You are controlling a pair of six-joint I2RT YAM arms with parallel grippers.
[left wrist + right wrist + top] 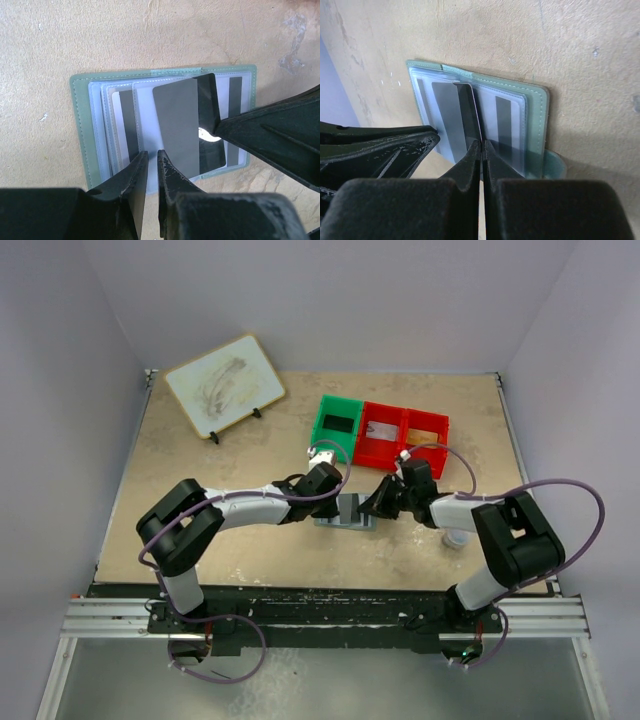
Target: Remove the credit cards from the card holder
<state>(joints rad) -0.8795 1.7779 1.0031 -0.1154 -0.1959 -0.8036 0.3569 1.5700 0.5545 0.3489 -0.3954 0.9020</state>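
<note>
**Grey-green card holder open, one card in the right grip**

Black fingers sit nearest in both wrist views. Your right end effector [481,146] is clenched on a dark card [466,112], which shows edge-on as a pale line between the pads. Your left end effector [151,156] has its fingers drawn almost together with only a thin slit between them. Its tips are at the near edge of the card holder [80,130]. You cannot tell whether they nip a sleeve.

Just beyond both sets of fingertips, the card holder lies open and flat on the tan worktop [200,530]. From above it sits between the two end effectors, the left one on its left and the right one on its right. The dark card lies tilted across the clear sleeves, with the middle of one long edge at the right end effector's tip. More cards with dark stripes [125,125] sit inside the sleeves.

Farther back stand a green bin [345,403] and the red bins [402,440] side by side. A pale board on a stand [225,383] is at the far left.
</note>
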